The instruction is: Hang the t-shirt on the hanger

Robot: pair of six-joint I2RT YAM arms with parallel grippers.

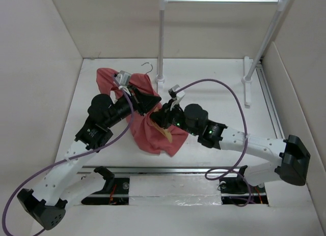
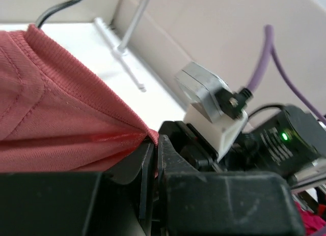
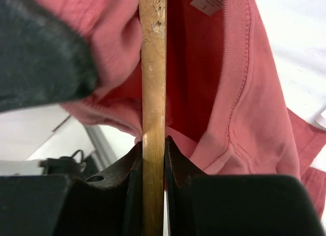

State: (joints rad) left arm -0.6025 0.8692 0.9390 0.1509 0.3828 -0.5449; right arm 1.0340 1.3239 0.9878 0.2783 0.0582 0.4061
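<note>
At frame centre we see the t-shirt (image 1: pixel 144 134) held up above the bench (image 1: pixel 214 76). The left gripper (image 2: pixel 155 143) jaws pinch its edge. The right gripper (image 3: pixel 153 145) jaws clamp the hanger (image 3: pixel 153 83) amid the cloth.

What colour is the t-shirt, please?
Plain red-pink t-shirt, clearest in the right wrist view.

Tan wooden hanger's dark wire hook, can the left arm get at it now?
Probably not freely: the left gripper is shut on the red-pink fabric t-shirt, though the hook lies uncovered nearby.
</note>
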